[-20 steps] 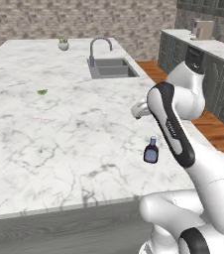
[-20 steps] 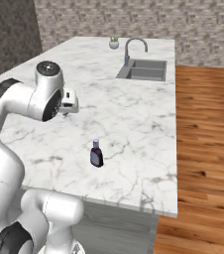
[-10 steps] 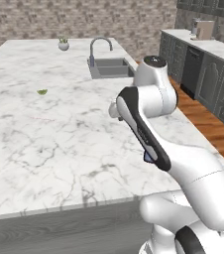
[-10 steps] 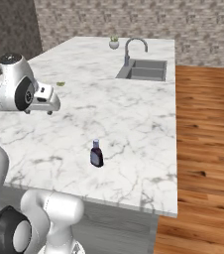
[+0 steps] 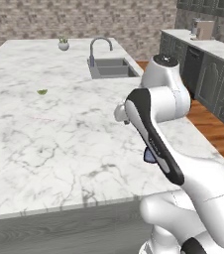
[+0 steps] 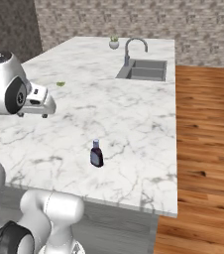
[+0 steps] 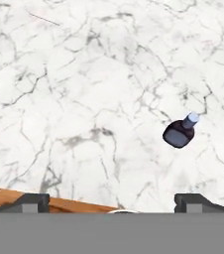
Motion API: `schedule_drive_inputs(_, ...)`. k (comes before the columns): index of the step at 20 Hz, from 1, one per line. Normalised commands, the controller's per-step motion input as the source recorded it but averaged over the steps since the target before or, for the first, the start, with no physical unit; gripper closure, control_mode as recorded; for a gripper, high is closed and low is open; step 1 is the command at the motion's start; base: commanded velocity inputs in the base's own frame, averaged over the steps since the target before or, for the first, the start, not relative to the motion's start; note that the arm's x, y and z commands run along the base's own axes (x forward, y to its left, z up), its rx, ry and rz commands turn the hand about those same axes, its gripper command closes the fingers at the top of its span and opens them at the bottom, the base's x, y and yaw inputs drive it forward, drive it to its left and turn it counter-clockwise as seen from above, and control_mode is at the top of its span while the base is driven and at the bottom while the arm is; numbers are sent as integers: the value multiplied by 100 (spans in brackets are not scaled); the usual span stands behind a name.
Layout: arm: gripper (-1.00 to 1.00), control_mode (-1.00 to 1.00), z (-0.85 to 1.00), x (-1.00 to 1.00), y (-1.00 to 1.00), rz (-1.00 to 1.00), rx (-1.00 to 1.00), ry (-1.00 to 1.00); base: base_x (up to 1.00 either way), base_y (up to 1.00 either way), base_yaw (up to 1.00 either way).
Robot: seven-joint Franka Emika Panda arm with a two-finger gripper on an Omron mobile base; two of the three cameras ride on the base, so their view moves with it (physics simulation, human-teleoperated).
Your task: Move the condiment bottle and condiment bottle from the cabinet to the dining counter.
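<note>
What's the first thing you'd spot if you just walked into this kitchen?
The big white robot arm curling up over the marble counter, with its fingers spread wide and nothing between them. Next, a little dark condiment bottle standing upright, alone near the counter's front edge. At the far end sit a sink with a curved faucet and a tiny potted plant.

Hand (image 6: 33,115) now higher, farther from condiment bottle (image 6: 96,154).
</note>
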Motion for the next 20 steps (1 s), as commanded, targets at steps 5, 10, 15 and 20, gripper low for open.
schedule_drive_inputs(5,-100,-100,26,-54,-33,0,7,-18,0,0,0)
schedule_drive_inputs(10,-100,-100,16,-29,-29,0,11,-24,0,0,0)
schedule_drive_inputs(15,-100,-100,0,-16,-12,-1,7,-16,0,0,0)
schedule_drive_inputs(20,-100,-100,0,-11,-5,-9,0,-2,0,0,0)
